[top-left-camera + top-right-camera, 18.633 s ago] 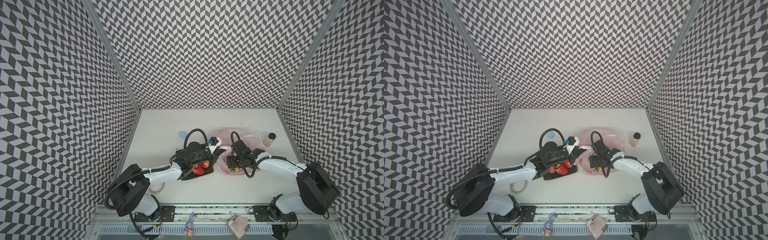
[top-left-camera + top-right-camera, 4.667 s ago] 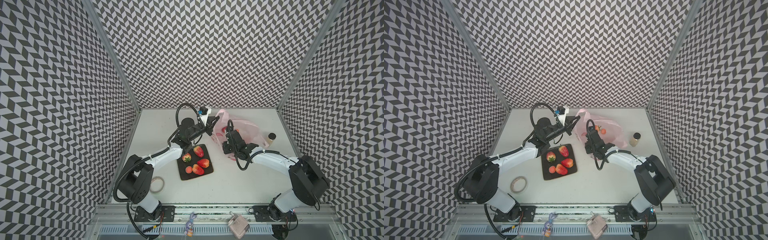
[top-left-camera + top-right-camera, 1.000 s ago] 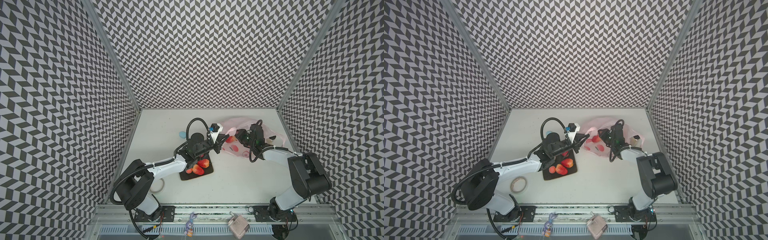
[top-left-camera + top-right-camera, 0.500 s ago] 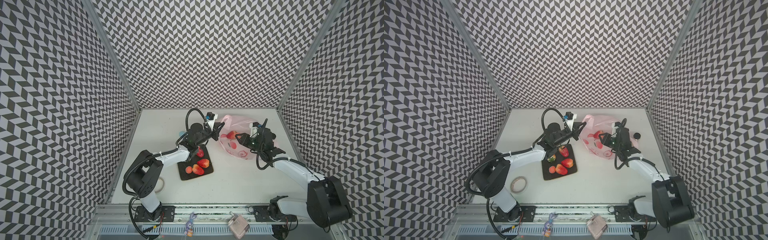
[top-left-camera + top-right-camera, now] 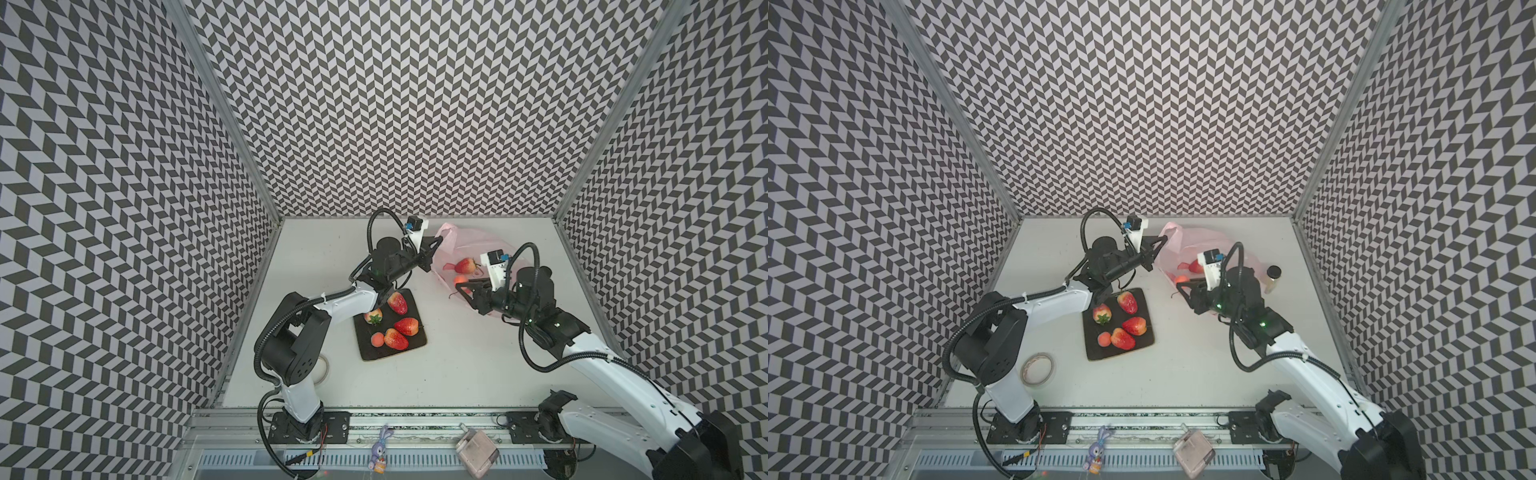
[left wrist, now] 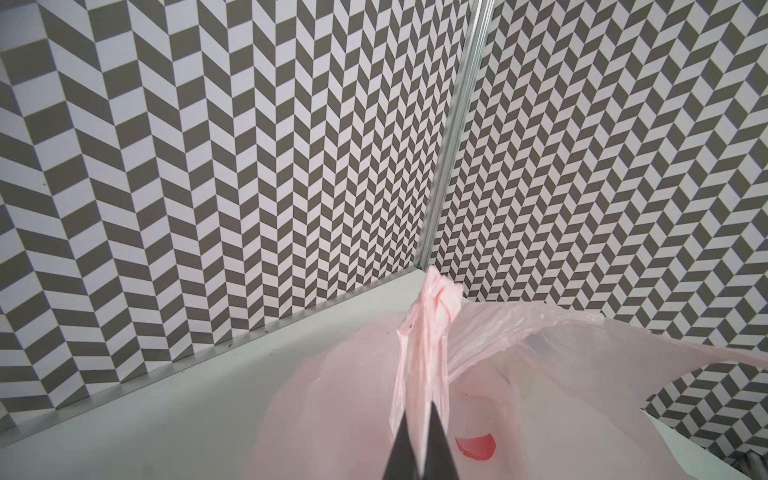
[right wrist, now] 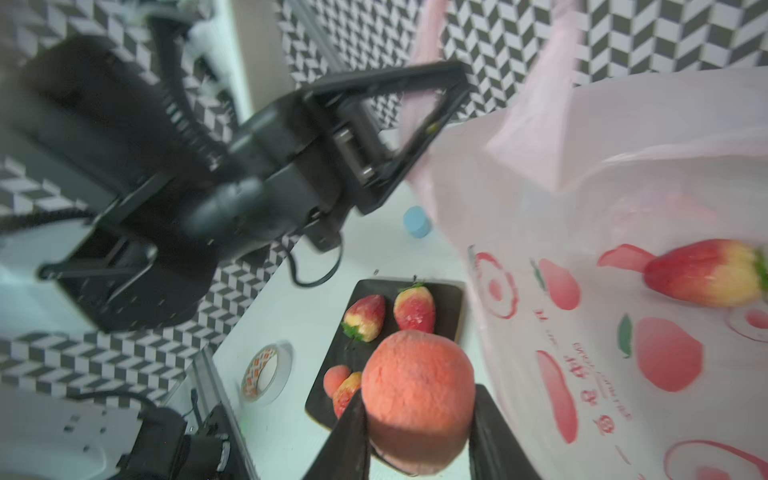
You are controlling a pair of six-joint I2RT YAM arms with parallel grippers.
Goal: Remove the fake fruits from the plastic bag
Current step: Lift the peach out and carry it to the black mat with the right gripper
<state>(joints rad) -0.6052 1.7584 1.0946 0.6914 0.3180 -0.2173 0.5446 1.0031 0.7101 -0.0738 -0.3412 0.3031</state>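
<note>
Right hand (image 7: pixel 417 409) pinches a fuzzy orange-peach ball (image 7: pixel 417 374), left hand (image 6: pixel 419 415) clamps a handle of the crinkly pale-pink bag (image 6: pixel 540 374).

Strawberries (image 5: pixel 406 326): five. Orange-peach balls (image 5: pixel 377 339): two. Plastic bag (image 5: pixel 465 245): one. Dark plate (image 5: pixel 369 351): one. Tape roll (image 5: pixel 1037 369): one. Small bottle (image 5: pixel 1272 279): one. Light-blue blob (image 7: pixel 417 221): one. Robot arms (image 5: pixel 345 303): two.

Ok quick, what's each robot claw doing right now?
Left gripper: shut on the thin pale-pink plastic bag.
Right gripper: shut on the round orange-peach fake fruit.
</note>
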